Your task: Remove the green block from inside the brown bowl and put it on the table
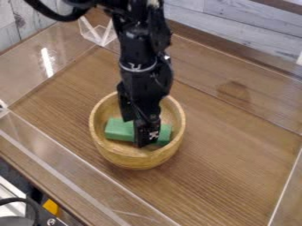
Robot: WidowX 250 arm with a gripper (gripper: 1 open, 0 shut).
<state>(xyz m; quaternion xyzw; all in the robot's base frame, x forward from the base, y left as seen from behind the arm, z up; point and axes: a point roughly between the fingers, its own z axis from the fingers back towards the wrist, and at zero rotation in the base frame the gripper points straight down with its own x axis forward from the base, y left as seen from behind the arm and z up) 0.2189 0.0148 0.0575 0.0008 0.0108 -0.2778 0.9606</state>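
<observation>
On the table point(224, 159), the bowl point(139, 161) sits toward the near edge. Inside, the block point(119, 130) lies lengthwise left to right, directly beneath the gripper point(144, 139), whose open fingers reach down over its middle; contact is unclear.

Evenly bright, slightly soft picture, with pale glare on the clear side panel at the left.
</observation>
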